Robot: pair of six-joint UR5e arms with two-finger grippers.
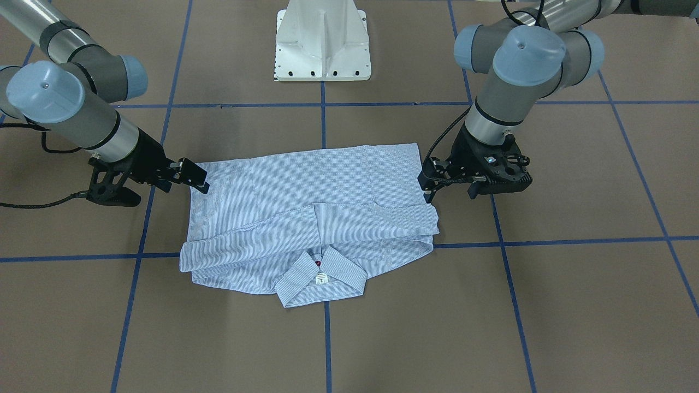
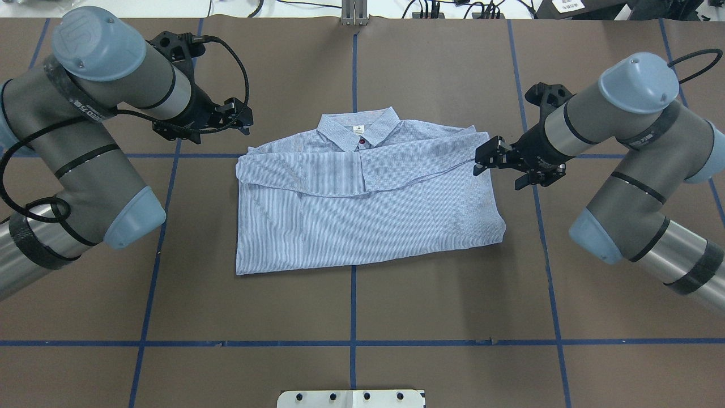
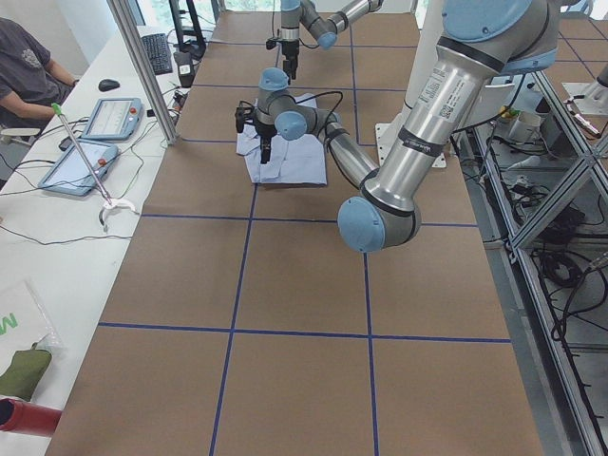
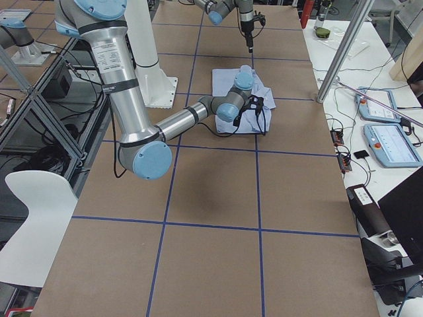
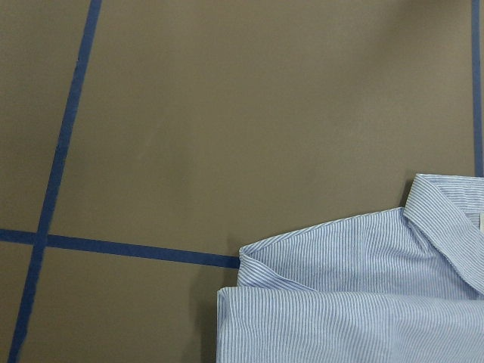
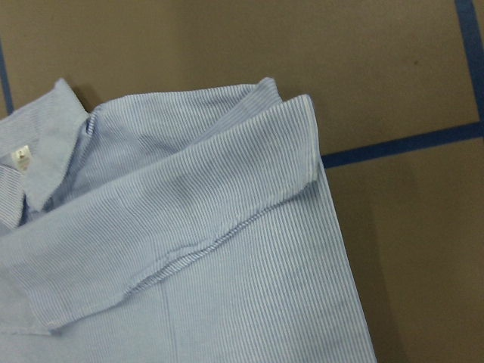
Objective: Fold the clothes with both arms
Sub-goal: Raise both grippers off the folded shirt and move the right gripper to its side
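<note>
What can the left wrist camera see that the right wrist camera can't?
Only the left wrist view shows two lines of blue tape crossing, with lots of bare table around them. Only the right wrist view shows the whole white label. Both show the striped shirt, its collar, the brown table and some blue tape.

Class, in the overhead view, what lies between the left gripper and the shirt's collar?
Only bare brown table separates the left gripper from the collar, as the overhead view shows.
</note>
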